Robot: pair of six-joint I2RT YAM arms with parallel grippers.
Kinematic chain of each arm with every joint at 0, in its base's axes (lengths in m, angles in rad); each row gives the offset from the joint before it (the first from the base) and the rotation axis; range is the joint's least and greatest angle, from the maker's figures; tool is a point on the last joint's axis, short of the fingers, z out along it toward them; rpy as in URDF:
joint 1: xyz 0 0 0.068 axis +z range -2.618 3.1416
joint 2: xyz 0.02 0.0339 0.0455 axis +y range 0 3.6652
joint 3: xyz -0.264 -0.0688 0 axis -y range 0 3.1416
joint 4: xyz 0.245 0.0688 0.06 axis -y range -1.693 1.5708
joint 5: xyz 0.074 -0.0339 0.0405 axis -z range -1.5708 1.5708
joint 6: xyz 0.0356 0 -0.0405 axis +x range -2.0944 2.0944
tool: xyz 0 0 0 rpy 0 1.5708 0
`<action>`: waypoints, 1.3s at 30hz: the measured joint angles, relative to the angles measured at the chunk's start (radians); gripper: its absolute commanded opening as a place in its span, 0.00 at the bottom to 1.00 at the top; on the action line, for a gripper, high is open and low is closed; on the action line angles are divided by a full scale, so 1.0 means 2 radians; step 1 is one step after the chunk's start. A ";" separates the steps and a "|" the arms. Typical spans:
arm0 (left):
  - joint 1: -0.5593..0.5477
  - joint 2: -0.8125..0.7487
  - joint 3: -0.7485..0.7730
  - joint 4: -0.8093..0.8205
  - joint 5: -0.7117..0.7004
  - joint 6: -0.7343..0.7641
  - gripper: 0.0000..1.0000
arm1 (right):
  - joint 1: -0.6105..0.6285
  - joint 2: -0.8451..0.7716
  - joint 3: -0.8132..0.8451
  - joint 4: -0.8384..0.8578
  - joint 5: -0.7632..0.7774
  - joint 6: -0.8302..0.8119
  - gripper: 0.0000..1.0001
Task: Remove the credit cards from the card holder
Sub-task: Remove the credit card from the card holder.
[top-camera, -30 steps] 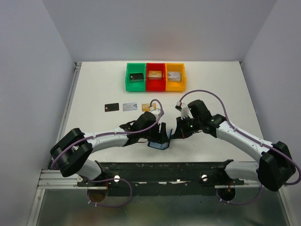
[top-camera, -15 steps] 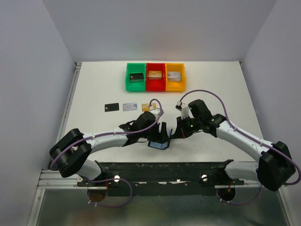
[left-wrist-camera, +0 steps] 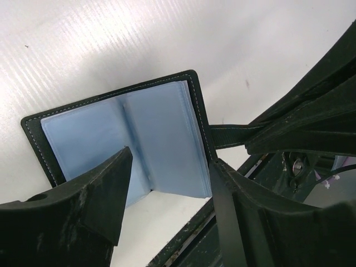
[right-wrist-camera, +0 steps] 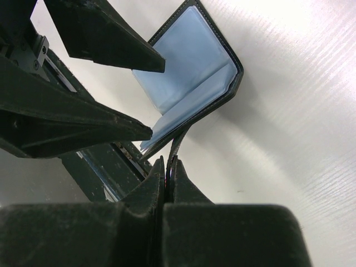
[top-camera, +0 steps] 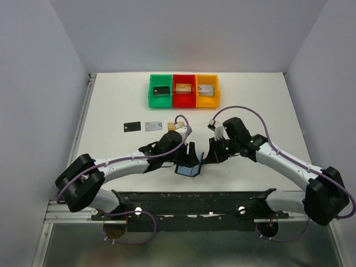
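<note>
The card holder [top-camera: 188, 169] stands open near the front edge, black outside with blue-grey sleeves [left-wrist-camera: 139, 133] inside. My right gripper [right-wrist-camera: 169, 164] is shut on a thin black flap of the card holder [right-wrist-camera: 192, 72] and holds it up. My left gripper [left-wrist-camera: 167, 186] is open, its fingers [left-wrist-camera: 103, 189] hanging just over the open sleeves, with nothing between them. Three credit cards lie in a row on the table: black [top-camera: 132, 127], silver-grey [top-camera: 153, 126] and tan-gold [top-camera: 171, 127], the last partly hidden behind the left arm's cable. The sleeves I can see show only blue.
Green [top-camera: 160, 90], red [top-camera: 184, 89] and yellow [top-camera: 206, 89] bins stand in a row at the back, each holding bank cards. The table's dark front rail [top-camera: 194, 197] runs right below the card holder.
My left wrist has shifted slightly away from the front edge above the card holder. The right gripper keeps its grip and has not moved.
</note>
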 measured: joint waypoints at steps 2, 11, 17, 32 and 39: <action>0.001 0.000 -0.002 0.000 -0.001 0.000 0.68 | 0.000 0.000 0.000 0.000 0.000 0.000 0.00; 0.001 0.008 -0.003 0.001 -0.001 0.000 0.63 | 0.000 0.000 0.000 0.000 0.000 0.000 0.00; 0.001 0.018 -0.008 0.009 0.002 -0.001 0.64 | 0.000 0.000 0.000 0.000 0.000 0.000 0.00; 0.001 0.019 -0.010 0.019 0.010 -0.001 0.69 | 0.000 0.002 0.000 0.000 -0.001 0.000 0.00; 0.001 0.023 -0.010 0.019 0.010 -0.001 0.66 | 0.000 0.004 0.000 0.000 -0.001 0.000 0.00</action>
